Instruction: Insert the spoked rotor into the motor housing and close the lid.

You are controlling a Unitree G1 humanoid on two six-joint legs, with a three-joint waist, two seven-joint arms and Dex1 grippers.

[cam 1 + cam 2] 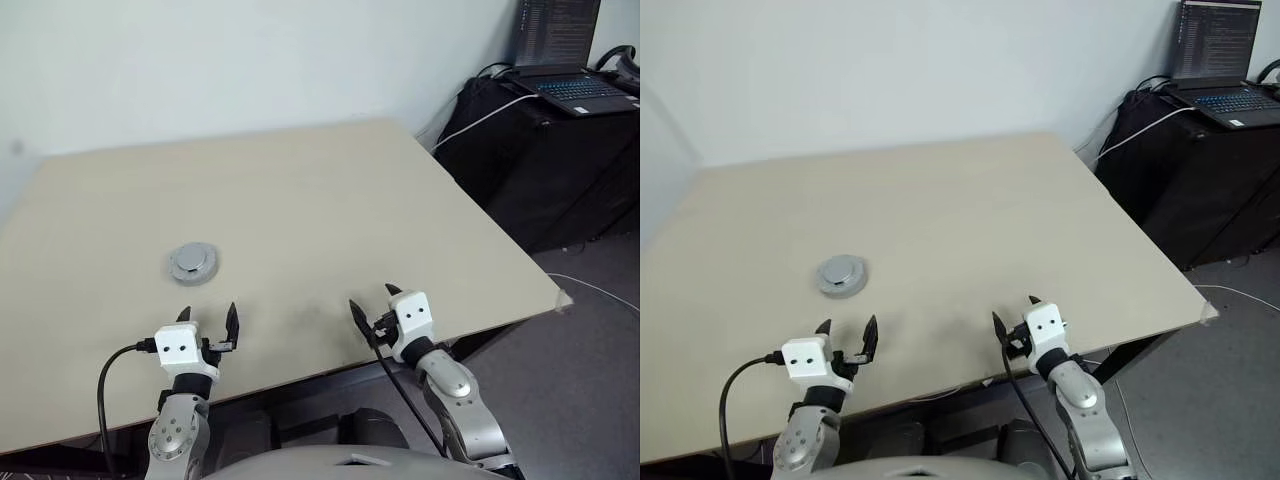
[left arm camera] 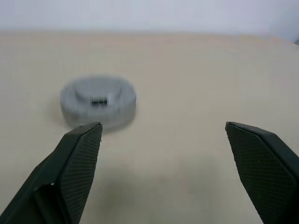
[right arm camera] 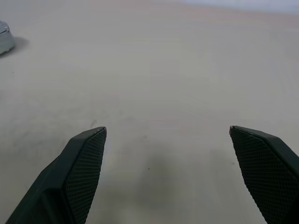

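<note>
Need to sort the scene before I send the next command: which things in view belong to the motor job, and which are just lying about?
Job:
- silver-grey motor with a central bump, its lid closed, lying flat on the beige table
- left gripper, open, empty
- right gripper, open, empty

Lying about:
- open laptop on the black stand
- white cable

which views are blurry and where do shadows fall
Left wrist view: the motor is soft and out of focus, the fingers sharper. Right wrist view: a faint shadow on the table between the fingers. Left eye view: motor crisp, lighting even.
</note>
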